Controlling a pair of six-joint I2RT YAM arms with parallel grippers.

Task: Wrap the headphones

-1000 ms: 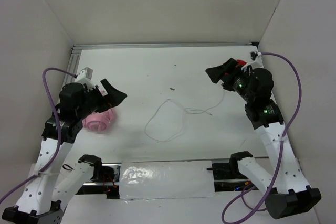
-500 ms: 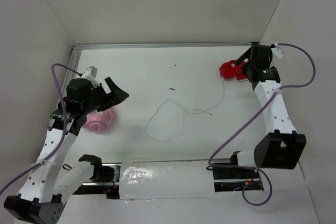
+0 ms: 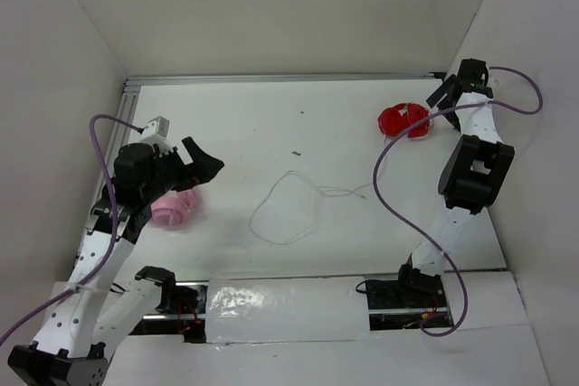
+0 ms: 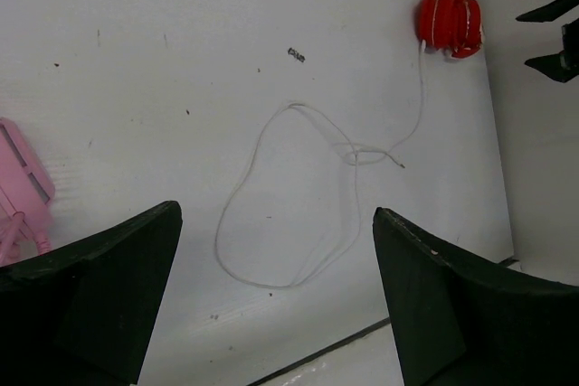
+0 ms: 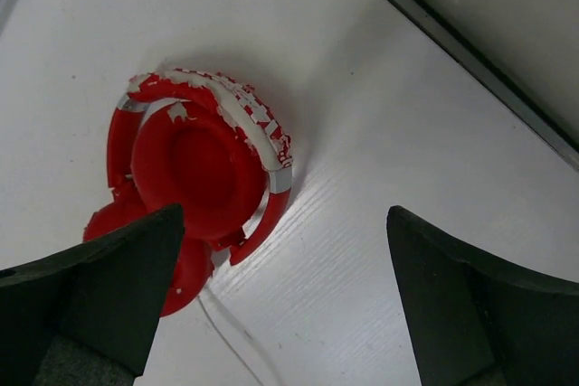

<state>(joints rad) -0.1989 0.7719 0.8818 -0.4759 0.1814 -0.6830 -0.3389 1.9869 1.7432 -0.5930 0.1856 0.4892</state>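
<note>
The red headphones lie folded on the table at the far right. They also show in the left wrist view and in the right wrist view. Their thin white cable runs from the cups toward the table's middle and ends in a loose loop; it also shows in the left wrist view and in the right wrist view. My right gripper is open and empty, hovering just right of the headphones. My left gripper is open and empty at the left, high above the table, with the cable loop off to its right.
Pale pink headphones lie under my left arm. White walls close in the left, back and right. A metal rail runs along the back edge. My right arm's purple cable hangs over the right of the table.
My right arm has stretched out to the far right corner and its gripper moved off to the right of the red headphones, which now lie uncovered. My left arm barely moved.
</note>
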